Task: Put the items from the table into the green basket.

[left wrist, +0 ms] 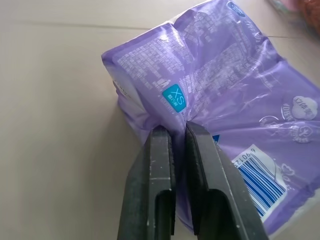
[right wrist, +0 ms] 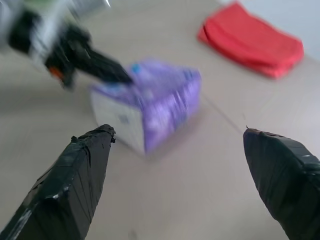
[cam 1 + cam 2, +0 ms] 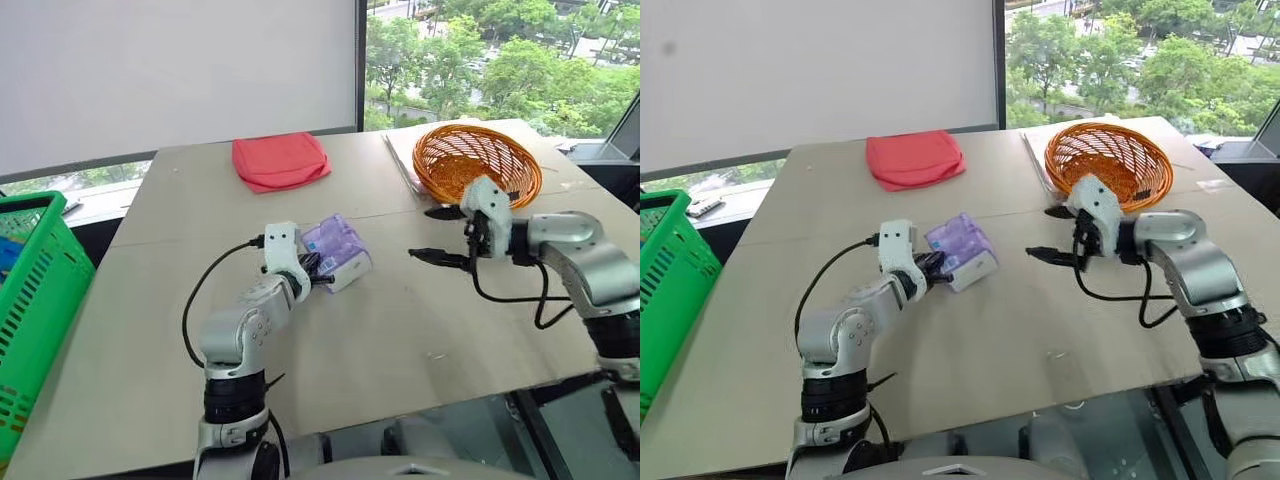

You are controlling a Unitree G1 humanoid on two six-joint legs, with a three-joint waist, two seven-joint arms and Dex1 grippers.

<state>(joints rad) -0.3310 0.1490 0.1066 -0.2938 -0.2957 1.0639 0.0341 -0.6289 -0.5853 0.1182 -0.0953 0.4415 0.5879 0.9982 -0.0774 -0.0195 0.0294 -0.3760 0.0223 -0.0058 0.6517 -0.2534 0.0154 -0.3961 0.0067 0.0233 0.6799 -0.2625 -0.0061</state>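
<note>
The left gripper [image 1: 179, 131] pinches, apparently, a fold of the purple tissue pack [image 3: 338, 250] on the table [image 3: 400, 330]; the right gripper [image 3: 436, 234] hangs spread, empty.

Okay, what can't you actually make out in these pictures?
- Green basket: cut off by the eye views' left edge; most of its inside is unseen.
- Tissue pack: in the left wrist view, the fingers hide the pinched edge; the frame crops it.
- Left gripper: blurred in the right wrist view.
</note>
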